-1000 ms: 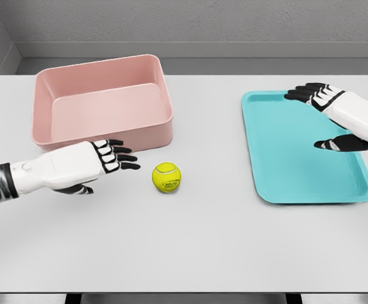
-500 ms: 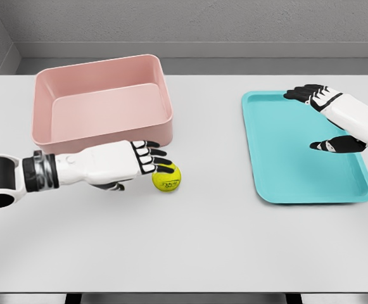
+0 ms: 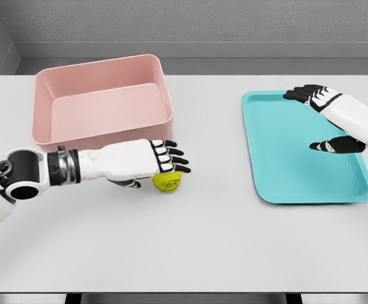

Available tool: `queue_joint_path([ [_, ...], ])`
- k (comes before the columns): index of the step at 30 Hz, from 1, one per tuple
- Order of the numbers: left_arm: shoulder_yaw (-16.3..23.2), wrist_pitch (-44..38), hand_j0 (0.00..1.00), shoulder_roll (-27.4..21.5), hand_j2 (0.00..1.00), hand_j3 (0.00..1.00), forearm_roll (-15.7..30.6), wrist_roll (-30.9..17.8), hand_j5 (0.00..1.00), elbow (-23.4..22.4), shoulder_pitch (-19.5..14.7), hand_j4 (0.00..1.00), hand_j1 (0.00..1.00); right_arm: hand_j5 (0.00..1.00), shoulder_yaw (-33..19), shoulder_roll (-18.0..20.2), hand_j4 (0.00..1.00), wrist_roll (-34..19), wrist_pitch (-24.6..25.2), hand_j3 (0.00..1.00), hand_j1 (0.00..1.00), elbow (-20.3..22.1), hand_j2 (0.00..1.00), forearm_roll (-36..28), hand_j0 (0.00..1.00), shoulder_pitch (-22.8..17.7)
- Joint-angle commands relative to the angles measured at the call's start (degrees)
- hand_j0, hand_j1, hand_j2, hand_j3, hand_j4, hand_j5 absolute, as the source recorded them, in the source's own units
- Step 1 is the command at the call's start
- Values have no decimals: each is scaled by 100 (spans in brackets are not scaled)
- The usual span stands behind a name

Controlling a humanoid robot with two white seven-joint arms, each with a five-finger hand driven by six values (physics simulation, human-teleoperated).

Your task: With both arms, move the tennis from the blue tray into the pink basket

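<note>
Head view: the left arm reaches in from the lower left, white forearm low over the grey table (image 3: 190,247). The left hand (image 3: 151,161) lies palm down, its fingers (image 3: 174,159) stretched out flat and spread over the top of the yellow tennis ball (image 3: 166,180); the thumb sits tucked under the palm just left of the ball. The fingers cover the ball's upper side but are not curled round it, so the hand is wide and holds nothing. The ball rests on the table right under those fingertips, outside both containers. Just behind the hand, nearly touching its knuckles, stands the pink basket (image 3: 101,134), its front wall beside the back of the hand.

Well to the right of the ball lies the blue tray (image 3: 279,158), flat on the table. Over the tray's right side hangs the right hand (image 3: 326,117), its arm coming in from the right edge. Its fingers point left with the thumb held apart below them, a wide gap between, gripping nothing.
</note>
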State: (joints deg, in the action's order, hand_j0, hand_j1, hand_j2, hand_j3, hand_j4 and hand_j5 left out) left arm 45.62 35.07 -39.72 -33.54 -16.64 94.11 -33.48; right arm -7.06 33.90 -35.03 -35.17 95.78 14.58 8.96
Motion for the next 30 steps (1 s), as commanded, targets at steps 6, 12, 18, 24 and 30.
queue_joint_path([
  [6, 149, -7, 100, 219, 100, 100, -13, 3, 100, -279, -79, 100, 100, 100, -6, 20, 100, 3, 17, 100, 100, -24, 100, -34, 100, 0],
  [12, 281, -7, 100, 298, 100, 100, -21, 3, 100, -402, -167, 100, 100, 100, -6, 11, 100, 3, 17, 100, 100, -24, 100, -43, 100, 0],
  [18, 334, -7, 100, 351, 100, 100, -21, 3, 100, -472, -141, 100, 100, 100, -6, 11, 100, 3, 17, 100, 100, -24, 100, -43, 100, 0],
  [24, 360, -7, 100, 342, 100, 100, -13, 3, 100, -481, -132, 100, 100, 100, -6, 11, 100, 3, 17, 100, 100, 11, 100, -43, 100, 0],
  [30, 360, -7, 90, 342, 90, 90, -39, -6, 90, -683, -158, 90, 90, 100, -6, 11, 100, 3, 17, 100, 100, -7, 100, -43, 100, 0],
])
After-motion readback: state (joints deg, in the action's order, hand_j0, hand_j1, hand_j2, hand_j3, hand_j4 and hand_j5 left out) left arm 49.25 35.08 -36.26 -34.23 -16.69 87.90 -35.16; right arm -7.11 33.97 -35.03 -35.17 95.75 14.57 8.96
